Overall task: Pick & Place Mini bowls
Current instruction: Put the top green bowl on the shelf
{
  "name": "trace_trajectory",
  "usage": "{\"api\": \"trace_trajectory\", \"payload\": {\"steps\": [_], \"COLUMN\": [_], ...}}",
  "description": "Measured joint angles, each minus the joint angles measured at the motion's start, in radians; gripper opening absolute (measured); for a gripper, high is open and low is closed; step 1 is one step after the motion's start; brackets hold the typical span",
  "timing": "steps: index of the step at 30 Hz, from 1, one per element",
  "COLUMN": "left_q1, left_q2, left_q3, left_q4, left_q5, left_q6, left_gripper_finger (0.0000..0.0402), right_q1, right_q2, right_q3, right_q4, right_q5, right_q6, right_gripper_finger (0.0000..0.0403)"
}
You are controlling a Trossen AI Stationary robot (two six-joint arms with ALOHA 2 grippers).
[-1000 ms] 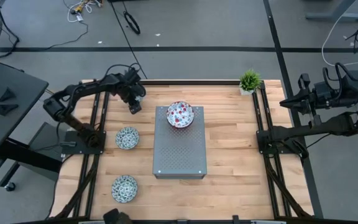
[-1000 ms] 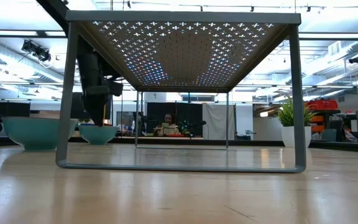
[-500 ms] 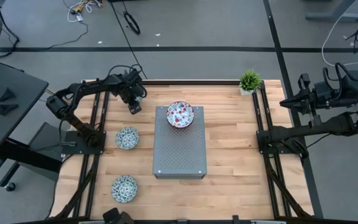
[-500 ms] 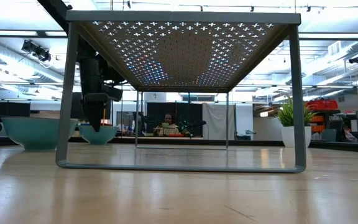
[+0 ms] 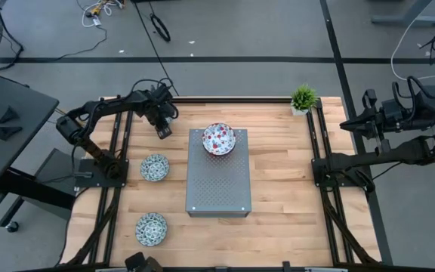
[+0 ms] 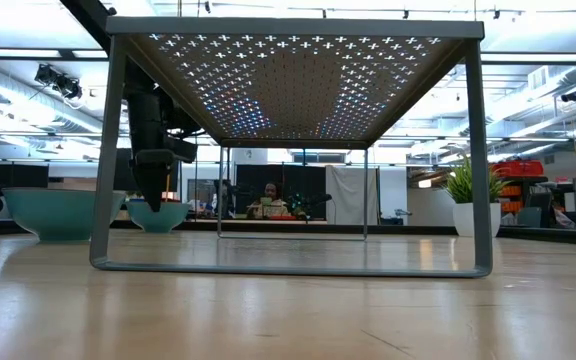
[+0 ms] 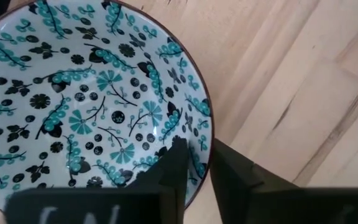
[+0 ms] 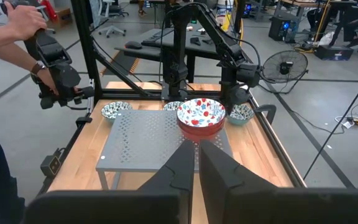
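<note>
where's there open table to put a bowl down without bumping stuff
Widest bare wood lies between the grey box and the right rail, below the potted plant. The box top in front of the red-speckled bowl is free too. It is crowded on the left: two blue-green bowls, and the left gripper over a third bowl.

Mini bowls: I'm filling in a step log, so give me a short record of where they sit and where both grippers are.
red-speckled bowl: on the grey box
blue-green bowls: two on the table, left of the box
left gripper: at the rim of a third blue-green bowl
right gripper: shut, empty, beyond the table's right edge
</note>
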Motion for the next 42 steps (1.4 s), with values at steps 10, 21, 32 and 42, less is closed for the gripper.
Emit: {"api": "trace_trajectory", "payload": {"steps": [10, 21, 32, 42], "left_q1": [0.0, -0.001, -0.015, -0.032], "left_q2": [-0.005, -0.012, -0.053, -0.085], "left_q3": [0.004, 0.004, 0.009, 0.07], "left_q4": [0.005, 0.003, -0.034, -0.108], "left_q5": [-0.011, -0.015, -0.039, -0.057], "left_q6": [0.004, 0.003, 0.001, -0.001], "left_gripper_finger": [0.0027, 0.0018, 0.0012, 0.0009], "right_q1": [0.0, 0.0, 0.0, 0.0], "right_q2": [0.0, 0.0, 0.0, 0.0], "right_q3": [0.0, 0.0, 0.0, 0.0], "right_q4": [0.0, 0.0, 0.0, 0.0], "right_q5": [0.0, 0.0, 0.0, 0.0], "right_q6": [0.0, 0.0, 0.0, 0.0], "right_gripper_finger": [0.0029, 0.0029, 0.0029, 0.0029]}}
